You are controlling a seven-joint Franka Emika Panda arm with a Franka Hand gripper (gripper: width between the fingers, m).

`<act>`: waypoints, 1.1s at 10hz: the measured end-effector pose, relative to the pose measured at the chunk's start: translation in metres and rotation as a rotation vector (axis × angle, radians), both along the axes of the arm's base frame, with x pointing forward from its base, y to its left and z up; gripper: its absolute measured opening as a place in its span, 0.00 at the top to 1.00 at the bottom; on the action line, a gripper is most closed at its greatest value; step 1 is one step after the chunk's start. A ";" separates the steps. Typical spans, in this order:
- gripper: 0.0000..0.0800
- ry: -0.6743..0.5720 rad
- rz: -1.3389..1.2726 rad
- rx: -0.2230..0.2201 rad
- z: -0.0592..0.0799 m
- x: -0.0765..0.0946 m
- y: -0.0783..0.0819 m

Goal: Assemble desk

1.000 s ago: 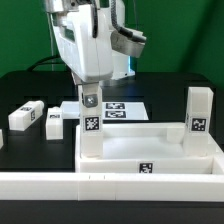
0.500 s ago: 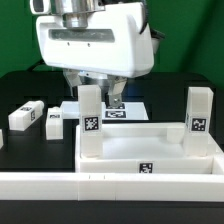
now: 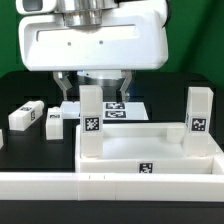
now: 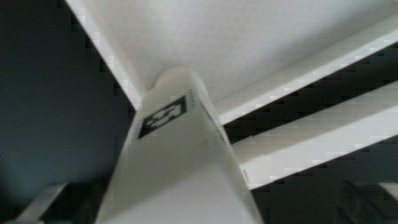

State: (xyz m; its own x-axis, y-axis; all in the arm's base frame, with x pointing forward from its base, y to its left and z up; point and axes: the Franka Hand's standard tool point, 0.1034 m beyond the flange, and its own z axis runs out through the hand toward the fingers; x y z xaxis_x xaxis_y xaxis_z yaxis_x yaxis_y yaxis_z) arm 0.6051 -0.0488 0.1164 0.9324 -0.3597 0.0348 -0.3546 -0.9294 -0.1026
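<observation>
Quick look at the desk build atm. The fingers (image 3: 66,86) are spread wide open, one each side of the left-corner leg (image 3: 91,122) w/o touching it, so nothing is gripped. That leg is stood upright on the corner of the slab (image 3: 150,150) at the exterior view's left, tag turned to the cam. It's prob parked there bc that's its mounting spot. The wide spread is likely meant to let the turned hand grip it again, just a guess tho.

In the wrist view the same left-corner leg (image 4: 169,150) is seen lengthwise, centred under the cam, w/ the slab's rim (image 4: 294,60) running behind it.

The right-corner leg (image 3: 198,115) is stood upright too, on the slab corner at the exterior view's right. Whether either is fully seated can't be told.

Two more are laid flat on the bench (image 3: 35,150) at the exterior view's left, apart from the slab: the outer loose leg (image 3: 25,116) and the inner loose leg (image 3: 54,120), side by side, prob so they can be grabbed easily.

The marker board (image 3: 128,108) is lying behind the slab, partly hidden. The long rail (image 3: 110,185) is set across the front. There's a gap between the slab and the rail. So roughly halfway done imo; the left-corner leg would be gripped again next.
</observation>
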 end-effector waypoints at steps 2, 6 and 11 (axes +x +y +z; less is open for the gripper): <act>0.19 -0.008 0.101 -0.007 0.000 0.000 0.000; 0.22 -0.024 0.286 -0.022 -0.002 -0.001 -0.005; 0.63 -0.022 0.280 -0.025 -0.002 -0.001 -0.009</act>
State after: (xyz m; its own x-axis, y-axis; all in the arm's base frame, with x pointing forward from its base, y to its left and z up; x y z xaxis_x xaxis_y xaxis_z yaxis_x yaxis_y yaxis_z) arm 0.6037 -0.0578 0.1140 0.9943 -0.0866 0.0621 -0.0813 -0.9932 -0.0832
